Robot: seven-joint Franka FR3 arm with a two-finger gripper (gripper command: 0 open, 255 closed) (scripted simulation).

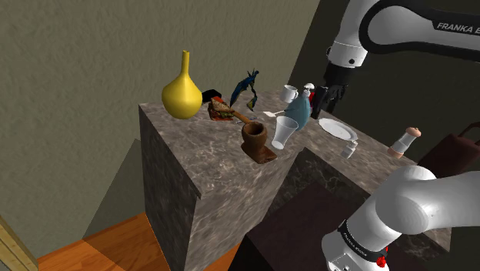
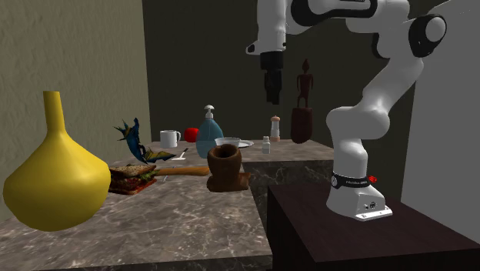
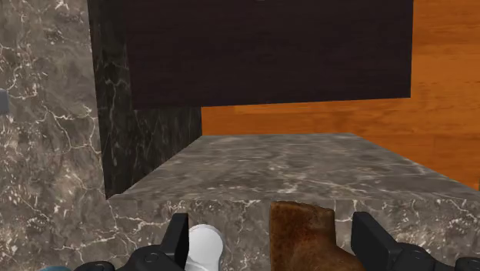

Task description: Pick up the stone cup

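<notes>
Front to back, second exterior view: yellow bulbous long-necked vase (image 2: 54,181); brown rough-walled stone cup (image 2: 224,163), upright on the grey marbled counter (image 2: 192,215); beyond and well above it, my black two-finger gripper (image 2: 271,100), fingers spread, clasping nothing.

That grey marble counter (image 1: 223,185) is carrying the whole lot and is bending into an L shape. At the shoulder view's left end a fat yellow vase (image 1: 182,94) is sitting, with a sandwich (image 1: 221,112) and a blue bird figure (image 1: 248,85) just beside it. The brown cup (image 1: 255,136) is standing near the inner corner with a clear glass (image 1: 285,131) right next to it. Further along, a blue soap dispenser (image 1: 301,110), a white mug (image 1: 290,93), a white plate (image 1: 335,128), a little shaker (image 1: 349,148) and a small bottle (image 1: 405,142) are all resting on the same top.
</notes>
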